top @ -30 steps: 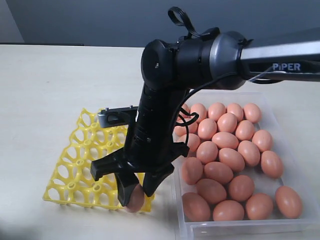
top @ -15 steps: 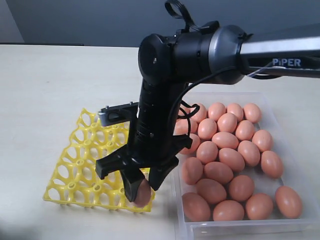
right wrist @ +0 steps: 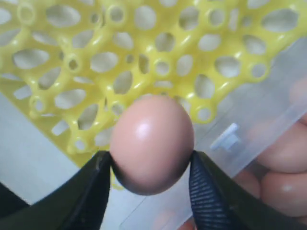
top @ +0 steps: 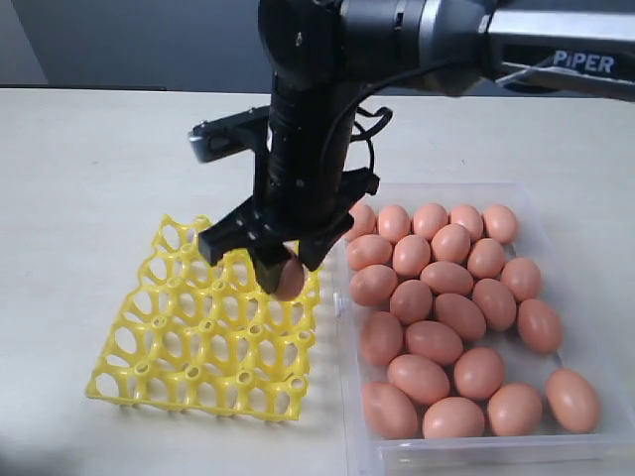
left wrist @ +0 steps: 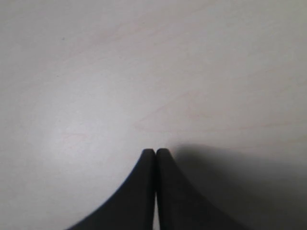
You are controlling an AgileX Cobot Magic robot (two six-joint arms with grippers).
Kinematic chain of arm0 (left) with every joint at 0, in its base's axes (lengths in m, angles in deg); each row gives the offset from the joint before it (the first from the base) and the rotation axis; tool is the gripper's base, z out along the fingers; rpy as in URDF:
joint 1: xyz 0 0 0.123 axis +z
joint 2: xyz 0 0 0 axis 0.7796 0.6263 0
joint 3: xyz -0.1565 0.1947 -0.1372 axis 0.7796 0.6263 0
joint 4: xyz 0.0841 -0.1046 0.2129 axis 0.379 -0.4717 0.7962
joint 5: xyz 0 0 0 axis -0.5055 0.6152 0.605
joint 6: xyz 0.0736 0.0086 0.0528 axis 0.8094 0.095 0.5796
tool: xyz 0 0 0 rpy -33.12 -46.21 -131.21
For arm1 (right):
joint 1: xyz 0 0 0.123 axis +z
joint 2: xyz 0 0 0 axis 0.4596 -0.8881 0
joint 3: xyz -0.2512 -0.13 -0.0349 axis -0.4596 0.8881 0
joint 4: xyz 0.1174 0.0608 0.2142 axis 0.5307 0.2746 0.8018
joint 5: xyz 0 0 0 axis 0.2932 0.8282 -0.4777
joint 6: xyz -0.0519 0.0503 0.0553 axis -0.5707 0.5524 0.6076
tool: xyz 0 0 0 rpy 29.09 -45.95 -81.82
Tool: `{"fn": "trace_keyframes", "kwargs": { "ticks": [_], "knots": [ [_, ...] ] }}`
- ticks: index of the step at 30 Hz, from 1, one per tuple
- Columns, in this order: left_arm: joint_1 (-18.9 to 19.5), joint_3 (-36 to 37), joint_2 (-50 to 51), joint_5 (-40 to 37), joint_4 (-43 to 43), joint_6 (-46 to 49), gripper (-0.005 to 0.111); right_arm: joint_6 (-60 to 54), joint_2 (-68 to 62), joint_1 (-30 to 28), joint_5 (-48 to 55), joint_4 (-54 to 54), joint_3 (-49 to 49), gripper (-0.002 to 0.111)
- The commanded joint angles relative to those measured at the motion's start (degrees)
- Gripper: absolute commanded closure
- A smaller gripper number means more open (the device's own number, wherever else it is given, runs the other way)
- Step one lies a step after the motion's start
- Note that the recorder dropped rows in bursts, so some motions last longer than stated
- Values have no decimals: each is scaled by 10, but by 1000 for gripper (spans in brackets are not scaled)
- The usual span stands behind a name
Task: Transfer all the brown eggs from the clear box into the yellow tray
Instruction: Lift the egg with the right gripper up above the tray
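My right gripper (top: 285, 278) is shut on one brown egg (top: 290, 281) and holds it in the air over the right side of the yellow tray (top: 169, 337). The right wrist view shows that egg (right wrist: 152, 143) pinched between both fingers (right wrist: 211, 191), with the tray's lattice (right wrist: 144, 52) below it. All the tray cups that show are bare. Several brown eggs (top: 446, 307) lie packed in the clear box (top: 595, 268) to the tray's right. In the left wrist view my left gripper (left wrist: 156, 152) is shut with nothing in it, over bare tabletop.
The black right arm (top: 317, 119) reaches in from the upper right and hides the tray's far right corner. The box's latch tab (right wrist: 228, 139) sits just beside the tray's edge. Pale tabletop (top: 89, 169) surrounds tray and box.
The right gripper has risen from the tray's near right corner, egg still held, and moved toward the far side of the tray. The left gripper shows no earlier view.
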Motion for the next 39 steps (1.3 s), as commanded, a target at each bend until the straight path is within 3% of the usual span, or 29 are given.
{"fn": "trace_keyframes", "kwargs": {
  "ticks": [1,9,12,21,23,27,31,34,37,39],
  "knots": [
    [1,-1,0,5,-2,-3,106,1,-17,-64,1,67,-44,109],
    [1,-1,0,5,-2,-3,106,-27,-119,-182,1,275,-118,109],
    [1,-1,0,5,-2,-3,106,45,-133,-188,1,269,-136,109],
    [1,-1,0,5,-2,-3,106,42,-120,-187,1,308,-146,109],
    [1,-1,0,5,-2,-3,106,-87,-106,-181,1,266,-146,109],
    [1,-1,0,5,-2,-3,106,-96,-80,-145,1,45,-146,109],
    [1,-1,0,5,-2,-3,106,-135,-71,-105,-89,70,-146,109],
    [1,-1,0,5,-2,-3,106,-124,-64,-72,-169,12,-146,109],
    [1,-1,0,5,-2,-3,106,9,-47,-64,-199,-91,-146,109],
    [1,-1,0,5,-2,-3,106,17,-33,-61,-211,-94,-146,109]
  ]
}}
